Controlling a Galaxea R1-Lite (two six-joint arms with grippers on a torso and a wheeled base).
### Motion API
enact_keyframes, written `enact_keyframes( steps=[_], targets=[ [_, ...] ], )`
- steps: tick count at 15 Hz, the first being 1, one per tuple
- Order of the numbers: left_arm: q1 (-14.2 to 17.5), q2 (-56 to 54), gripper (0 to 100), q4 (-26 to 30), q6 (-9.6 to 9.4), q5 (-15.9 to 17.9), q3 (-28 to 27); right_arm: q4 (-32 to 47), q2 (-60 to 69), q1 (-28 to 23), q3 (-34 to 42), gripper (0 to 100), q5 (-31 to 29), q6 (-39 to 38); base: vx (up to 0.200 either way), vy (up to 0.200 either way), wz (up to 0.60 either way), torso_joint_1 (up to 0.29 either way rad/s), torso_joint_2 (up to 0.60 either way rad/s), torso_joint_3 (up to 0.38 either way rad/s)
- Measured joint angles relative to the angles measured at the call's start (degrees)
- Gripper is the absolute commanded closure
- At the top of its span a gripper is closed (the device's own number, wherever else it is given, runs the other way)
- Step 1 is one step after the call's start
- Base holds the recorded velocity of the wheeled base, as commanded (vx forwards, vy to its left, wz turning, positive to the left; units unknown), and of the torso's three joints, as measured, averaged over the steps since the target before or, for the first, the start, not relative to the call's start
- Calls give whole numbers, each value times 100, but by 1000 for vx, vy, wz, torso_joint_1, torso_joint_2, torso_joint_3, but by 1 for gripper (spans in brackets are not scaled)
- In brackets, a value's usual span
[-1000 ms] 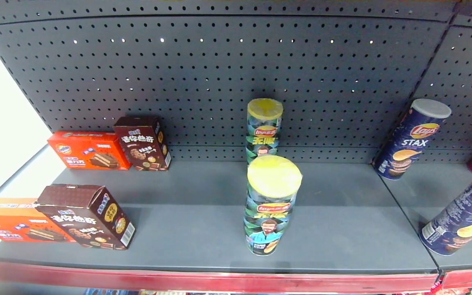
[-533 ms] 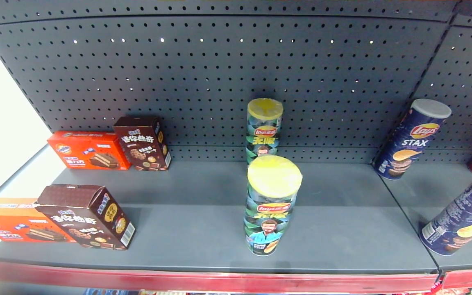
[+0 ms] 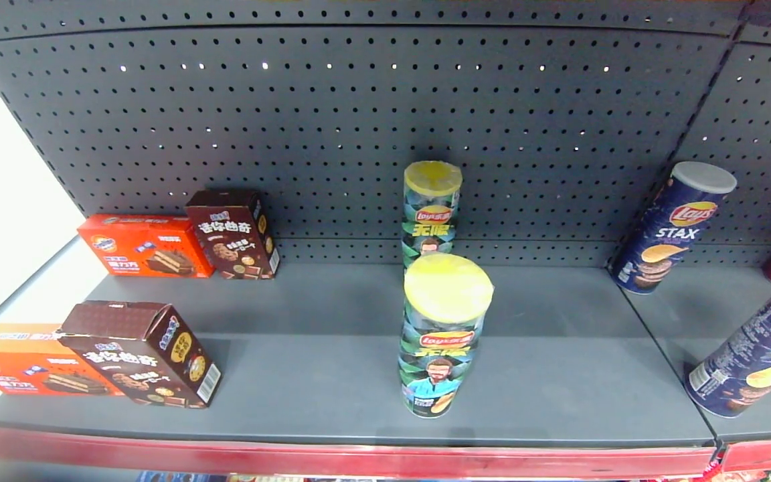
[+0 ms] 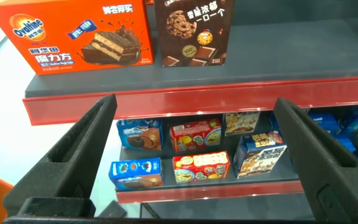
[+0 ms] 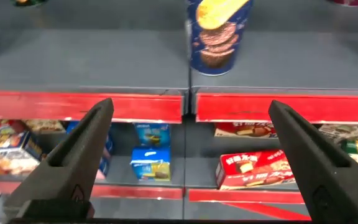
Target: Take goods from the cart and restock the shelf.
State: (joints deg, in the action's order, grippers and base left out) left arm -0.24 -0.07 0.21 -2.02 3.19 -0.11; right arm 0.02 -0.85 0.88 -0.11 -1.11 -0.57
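Observation:
The grey shelf (image 3: 332,375) holds two yellow-lidded chip cans, one at the front (image 3: 442,335) and one behind it (image 3: 431,204). Orange boxes (image 3: 17,358) (image 3: 143,245) and brown cookie boxes (image 3: 148,353) (image 3: 233,234) stand at its left. Dark blue chip cans (image 3: 673,227) (image 3: 753,355) stand on the section to the right. My left gripper (image 4: 197,155) is open and holds nothing, in front of the shelf's red edge (image 4: 229,99), below an orange box (image 4: 82,34) and a brown box (image 4: 194,31). My right gripper (image 5: 188,155) is open and holds nothing, facing the red edge below a blue can (image 5: 216,37).
A perforated dark back panel (image 3: 359,134) closes the shelf behind. Lower shelves carry several small blue and red snack boxes (image 4: 194,149) (image 5: 253,171). Bare shelf room lies between the brown boxes and the yellow-lidded cans, and to the cans' right.

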Motion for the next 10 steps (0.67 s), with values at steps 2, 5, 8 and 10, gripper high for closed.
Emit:
enact_keyframes(
  steps=[2,5,8,10],
  targets=[
    [6,0,0,-2,2,-5,6,0,34,-2,1,0,-9,13,0,0,0,0,0,0],
    [6,0,0,-2,-22,6,11,-2,56,-4,6,0,-6,37,0,0,0,0,0,0],
    [4,0,0,0,-29,4,11,-2,63,-2,11,0,-4,39,-133,0,0,5,0,2],
    [6,0,0,-2,-13,-2,9,-2,63,0,11,0,2,44,0,0,0,0,0,0]
  ],
)
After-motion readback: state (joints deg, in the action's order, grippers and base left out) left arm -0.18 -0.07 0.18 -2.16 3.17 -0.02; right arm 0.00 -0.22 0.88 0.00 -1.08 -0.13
